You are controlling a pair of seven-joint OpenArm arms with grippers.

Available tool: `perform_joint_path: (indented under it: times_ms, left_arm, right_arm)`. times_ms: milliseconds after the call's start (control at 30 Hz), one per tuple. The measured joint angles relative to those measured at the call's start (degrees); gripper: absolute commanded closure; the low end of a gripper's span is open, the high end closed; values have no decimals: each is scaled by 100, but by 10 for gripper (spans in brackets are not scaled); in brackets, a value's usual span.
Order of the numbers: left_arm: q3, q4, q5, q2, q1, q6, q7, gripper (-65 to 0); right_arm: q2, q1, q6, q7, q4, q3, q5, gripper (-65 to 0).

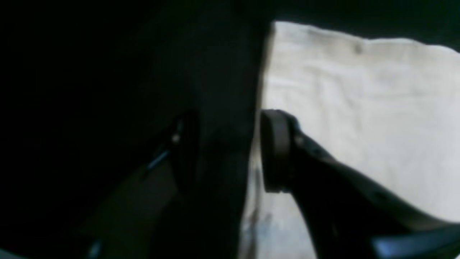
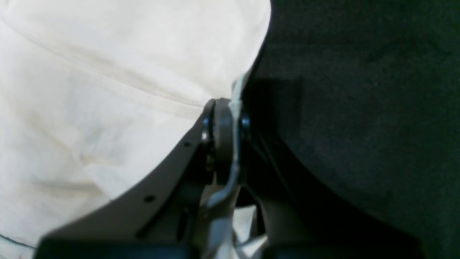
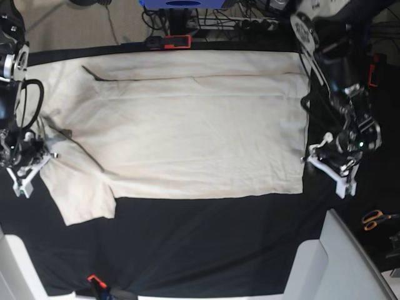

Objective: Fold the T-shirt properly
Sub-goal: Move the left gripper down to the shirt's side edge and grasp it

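Observation:
The cream T-shirt (image 3: 200, 137) lies spread flat on the black tablecloth (image 3: 206, 244), with one sleeve (image 3: 81, 194) sticking out toward the front left. My right gripper (image 3: 34, 156) is at the shirt's left edge. In the right wrist view this gripper (image 2: 233, 136) is shut, with a thin fold of the T-shirt (image 2: 107, 90) pinched between its pads. My left gripper (image 3: 325, 153) is at the shirt's right edge. In the left wrist view its fingers stand apart (image 1: 226, 151); the T-shirt's (image 1: 359, 108) edge runs just beside the right pad (image 1: 275, 151), and only dark cloth shows in the gap.
Orange-handled scissors (image 3: 375, 219) lie at the right. A pale grey panel (image 3: 331, 262) juts in at the front right. Red clamps hold the tablecloth at the far edge (image 3: 172, 42) and the front edge (image 3: 94, 279). Cables crowd the back.

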Motion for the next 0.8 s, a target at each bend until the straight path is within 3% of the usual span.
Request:
perform_joint_path:
  times_ms: [267,800]
  left_arm:
    - [4,-1261,20,-59,-833,2,-39,-290]
    - [0,-1528,-87,-153,-431,-20,-474,-286]
  right_arm:
    - [17,-4,0,-7,0,0,-2,-2]
    - [15,-4,-2,-7,0,0,-2,-2]
